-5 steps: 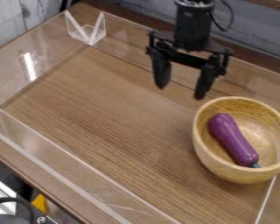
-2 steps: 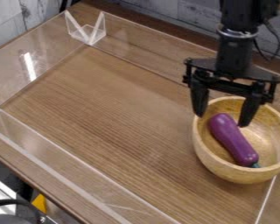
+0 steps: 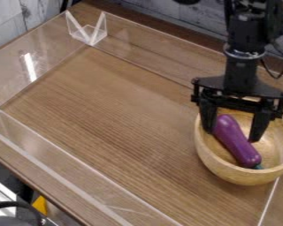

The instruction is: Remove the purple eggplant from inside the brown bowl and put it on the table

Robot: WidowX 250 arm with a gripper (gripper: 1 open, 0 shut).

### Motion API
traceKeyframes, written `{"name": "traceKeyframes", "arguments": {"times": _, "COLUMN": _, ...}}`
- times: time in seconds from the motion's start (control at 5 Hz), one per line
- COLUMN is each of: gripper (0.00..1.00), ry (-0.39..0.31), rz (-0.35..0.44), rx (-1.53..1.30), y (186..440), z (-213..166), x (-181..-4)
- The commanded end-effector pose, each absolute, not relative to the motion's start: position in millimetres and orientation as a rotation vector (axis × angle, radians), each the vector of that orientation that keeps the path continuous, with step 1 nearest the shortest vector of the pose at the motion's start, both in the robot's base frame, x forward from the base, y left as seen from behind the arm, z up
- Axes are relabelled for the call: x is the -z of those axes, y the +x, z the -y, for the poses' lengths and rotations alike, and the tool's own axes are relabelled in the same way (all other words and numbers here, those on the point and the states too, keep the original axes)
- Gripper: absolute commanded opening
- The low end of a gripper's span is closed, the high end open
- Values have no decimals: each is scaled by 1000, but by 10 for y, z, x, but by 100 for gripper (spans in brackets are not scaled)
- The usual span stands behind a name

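So the gripper is up over the far side of the bowl, right side of the frame, and its two black fingers are spread wide with nothing pinched between them. There's only the one arm here, so no question about which one does the job.

The purple eggplant is lying inside the brown bowl, at the lower right of the frame. Its long axis runs on a slant: one end points up and a bit left, toward the fingers, and the teal stem tip sits down and to the right, close to the bowl's near wall.

From the tool, the eggplant is toward the bottom of the frame, with its upper end showing roughly between the two fingers and most of the body out past them. Can't really tell from this angle how much height is left between them, but I don't see a grip on it.

My guess is the hand needs to come a bit toward the near side and down, so the fingers land on either side of the body. They look set left and right of it, which suits that slant pretty well, though a small twist might help. Main worry imo is a fingertip catching the bowl's rim. Bare table is there to the left for the drop-off.
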State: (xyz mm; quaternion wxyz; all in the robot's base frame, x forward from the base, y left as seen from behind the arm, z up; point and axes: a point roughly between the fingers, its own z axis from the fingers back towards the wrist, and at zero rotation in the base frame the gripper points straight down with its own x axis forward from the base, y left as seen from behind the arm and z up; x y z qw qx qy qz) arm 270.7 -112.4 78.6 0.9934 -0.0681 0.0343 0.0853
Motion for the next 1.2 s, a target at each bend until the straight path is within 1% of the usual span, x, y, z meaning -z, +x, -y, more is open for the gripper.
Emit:
{"name": "traceKeyframes", "arguments": {"times": 0.0, "gripper": 100, "ry": -166, "rz": -37, "rx": -181, "y": 2747, "z": 1209, "x": -814}}
{"name": "traceKeyframes", "arguments": {"times": 0.6, "gripper": 100, "ry": -200, "rz": -20, "rx": -232, "y": 2817, "z": 1301, "x": -605}}
{"name": "traceKeyframes", "arguments": {"times": 1.0, "gripper": 100, "ry": -205, "rz": -9, "rx": -260, "y": 2872, "z": 1314, "x": -525}}
